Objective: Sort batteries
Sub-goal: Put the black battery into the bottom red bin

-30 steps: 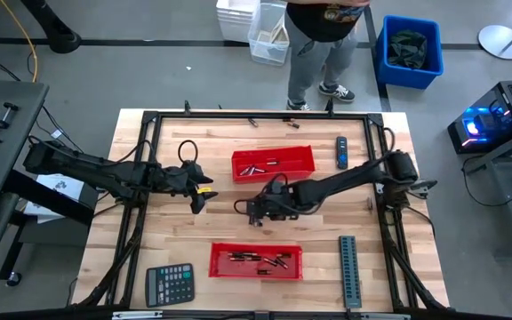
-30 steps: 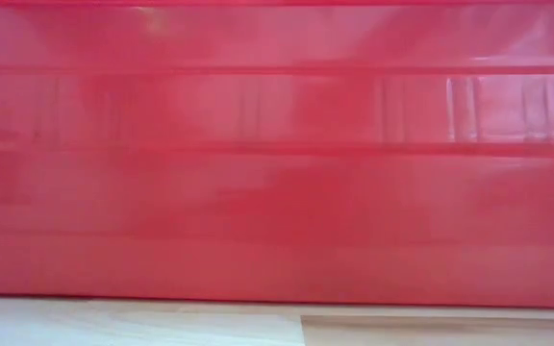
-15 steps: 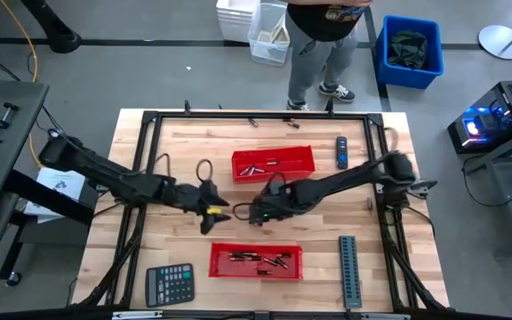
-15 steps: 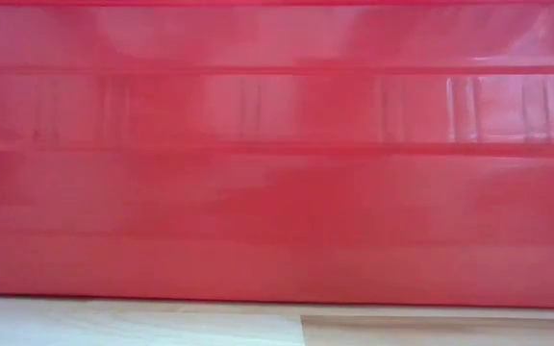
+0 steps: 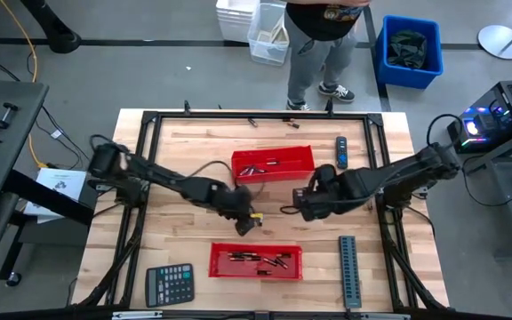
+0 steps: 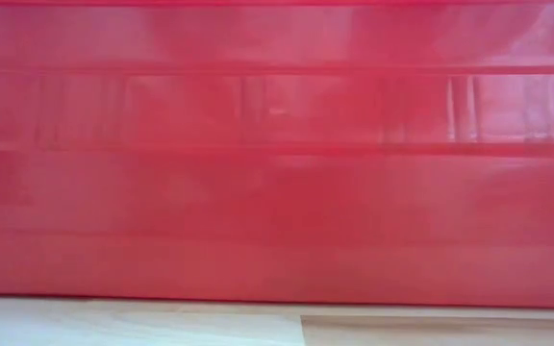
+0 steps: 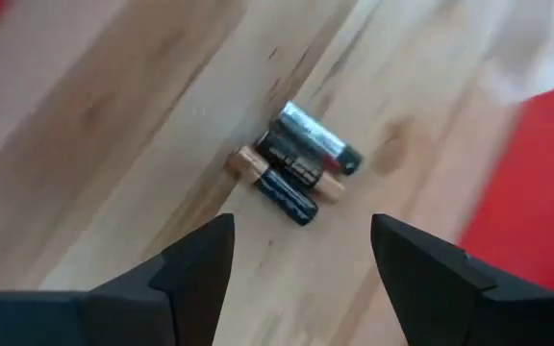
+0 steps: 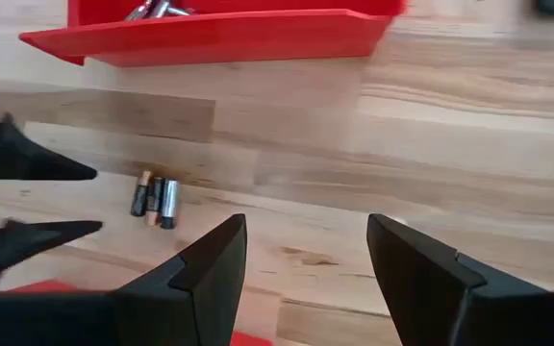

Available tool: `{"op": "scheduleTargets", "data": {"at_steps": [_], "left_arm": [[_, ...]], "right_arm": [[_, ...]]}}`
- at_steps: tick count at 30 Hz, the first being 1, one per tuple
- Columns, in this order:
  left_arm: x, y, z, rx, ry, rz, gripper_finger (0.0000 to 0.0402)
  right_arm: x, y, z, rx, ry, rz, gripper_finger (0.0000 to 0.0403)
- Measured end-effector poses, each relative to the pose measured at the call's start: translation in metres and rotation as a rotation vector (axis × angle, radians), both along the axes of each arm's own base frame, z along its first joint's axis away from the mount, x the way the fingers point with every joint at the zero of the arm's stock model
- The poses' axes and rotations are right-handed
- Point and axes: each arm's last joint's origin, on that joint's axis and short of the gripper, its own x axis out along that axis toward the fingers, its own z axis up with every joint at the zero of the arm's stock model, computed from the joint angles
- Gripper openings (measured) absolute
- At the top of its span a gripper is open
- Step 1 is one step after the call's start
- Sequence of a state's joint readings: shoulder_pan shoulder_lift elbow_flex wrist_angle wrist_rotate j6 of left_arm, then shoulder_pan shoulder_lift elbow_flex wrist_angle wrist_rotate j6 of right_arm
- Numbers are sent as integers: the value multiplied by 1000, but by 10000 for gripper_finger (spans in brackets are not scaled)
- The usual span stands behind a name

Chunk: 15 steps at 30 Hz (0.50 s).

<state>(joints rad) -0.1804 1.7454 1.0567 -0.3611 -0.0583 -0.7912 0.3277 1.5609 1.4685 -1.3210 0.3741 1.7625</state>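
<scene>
Three small batteries (image 7: 296, 163) lie side by side on the wooden table (image 5: 185, 169), also seen as batteries (image 8: 154, 198) in the right wrist view. My left gripper (image 7: 301, 259) hangs open just above them at the table's middle (image 5: 247, 220), pointing down at a slant, touching nothing. My right gripper (image 8: 306, 250) is open and empty, raised to the right of them (image 5: 302, 206). More batteries lie in the far red tray (image 5: 272, 164) and the near red tray (image 5: 256, 260).
The near tray's red wall (image 6: 277, 163) fills the low view. A calculator (image 5: 169, 284) lies at the near left, a grey ridged strip (image 5: 349, 271) at the near right, a black-and-blue device (image 5: 341, 151) at the far right. A person (image 5: 323, 44) stands beyond the far edge.
My left gripper has swept from the table's left toward its middle and sunk, and now stands over the loose batteries. My right gripper has risen from that spot and drawn back toward the table's right edge.
</scene>
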Motion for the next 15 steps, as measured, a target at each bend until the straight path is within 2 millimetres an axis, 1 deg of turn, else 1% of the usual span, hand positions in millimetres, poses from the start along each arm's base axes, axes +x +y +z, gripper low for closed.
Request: {"op": "scheduleTargets", "data": {"at_steps": [3,5,8,11,15], "left_arm": [[13,-1,-9,2,116,36,230],[24,-1,-11,-10,121,68,226],[32,2,-17,-21,145,119,216],[34,5,-24,-36,183,161,206],[35,5,-29,-49,197,195,193]], "right_arm": [[-2,4,-1,-16,-1,-2,211],[0,6,-3,-21,8,4,211],[1,8,-5,-24,14,17,211],[1,8,-4,-39,9,34,211],[1,8,-5,-49,21,64,211]]}}
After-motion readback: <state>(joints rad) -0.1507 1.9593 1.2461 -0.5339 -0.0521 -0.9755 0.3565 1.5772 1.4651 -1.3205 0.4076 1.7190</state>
